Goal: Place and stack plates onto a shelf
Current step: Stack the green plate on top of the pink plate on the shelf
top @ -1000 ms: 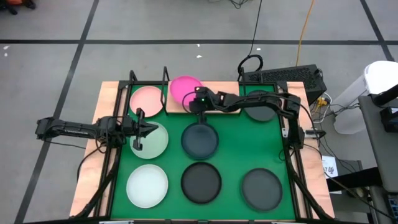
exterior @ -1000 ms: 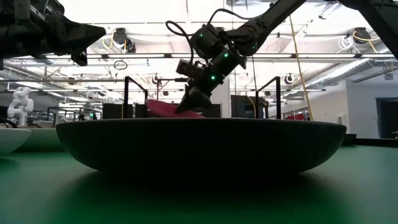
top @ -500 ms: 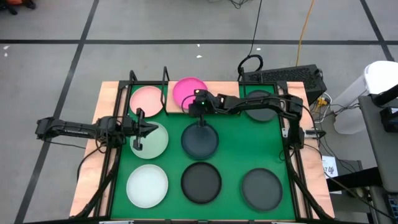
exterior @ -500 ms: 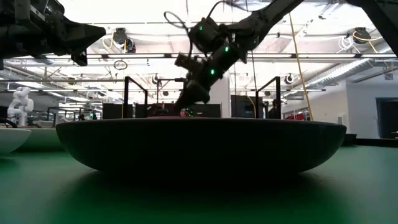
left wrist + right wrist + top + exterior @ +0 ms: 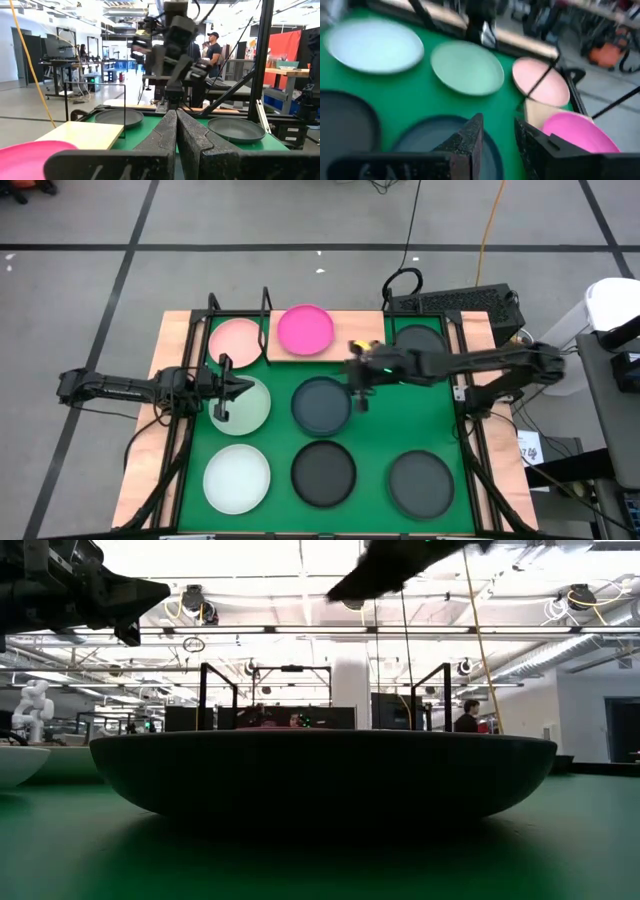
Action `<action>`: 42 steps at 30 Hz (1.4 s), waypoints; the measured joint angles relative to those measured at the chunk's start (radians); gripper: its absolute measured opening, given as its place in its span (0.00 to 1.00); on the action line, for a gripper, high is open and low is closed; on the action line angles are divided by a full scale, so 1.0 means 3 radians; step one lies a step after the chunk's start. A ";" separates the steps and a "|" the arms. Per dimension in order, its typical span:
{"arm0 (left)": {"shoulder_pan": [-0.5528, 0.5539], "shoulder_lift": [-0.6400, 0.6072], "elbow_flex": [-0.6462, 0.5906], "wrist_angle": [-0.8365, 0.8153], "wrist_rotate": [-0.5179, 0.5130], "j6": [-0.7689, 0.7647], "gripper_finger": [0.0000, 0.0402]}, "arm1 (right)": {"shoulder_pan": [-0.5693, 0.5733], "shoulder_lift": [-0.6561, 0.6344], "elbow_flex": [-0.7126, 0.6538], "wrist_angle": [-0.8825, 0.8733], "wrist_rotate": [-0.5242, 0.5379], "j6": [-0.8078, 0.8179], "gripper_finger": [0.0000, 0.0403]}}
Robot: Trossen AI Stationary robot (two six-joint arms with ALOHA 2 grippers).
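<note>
The wooden shelf [image 5: 350, 352] lies along the table's far edge. On it rests the magenta plate, flat; the light pink plate [image 5: 236, 340] lies on the green mat just left of the shelf. My right gripper [image 5: 358, 387] is open and empty. It hangs above the right rim of the blue-grey plate [image 5: 322, 406], to the near right of the magenta plate [image 5: 575, 132]. My left gripper [image 5: 232, 387] is shut and empty, raised over the far edge of the mint plate [image 5: 247, 406]. The white plate [image 5: 237, 478] and three dark plates lie on the green mat.
Black wire uprights [image 5: 266, 305] stand left of the light pink plate and between the two plates. Dark plates lie at the near middle [image 5: 323, 472], near right [image 5: 420, 483] and far right [image 5: 420, 345]. Bare green mat [image 5: 385, 415] shows to the right of the blue-grey plate.
My right gripper has let go of the magenta plate, risen, and drawn back toward the table's right and near side. The plate, tilted on the shelf a second ago, now lies flat beside the light pink plate.
</note>
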 joint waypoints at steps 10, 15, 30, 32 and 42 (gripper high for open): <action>0.0010 -0.0001 0.0002 0.0197 -0.0142 -0.0917 0.03 | 0.0365 -0.1103 -0.1704 0.2212 0.0542 -0.0132 0.23; 0.0008 0.0003 0.0376 -0.0178 -0.0066 -0.0596 0.03 | 0.0346 -0.1340 -0.2004 0.2524 0.0633 -0.0191 0.23; -0.0064 0.1880 0.2322 -0.4194 -0.0265 -0.1316 0.03 | 0.0338 -0.1397 -0.2035 0.2270 0.0962 -0.0434 0.23; -0.0086 0.2117 0.2369 -0.4374 -0.0001 -0.1456 0.03 | 0.0337 -0.1397 -0.2035 0.2245 0.0971 -0.0434 0.23; -0.0398 0.2808 0.2364 -0.4341 0.0496 -0.1573 0.04 | 0.0337 -0.1394 -0.2035 0.2213 0.0961 -0.0409 0.23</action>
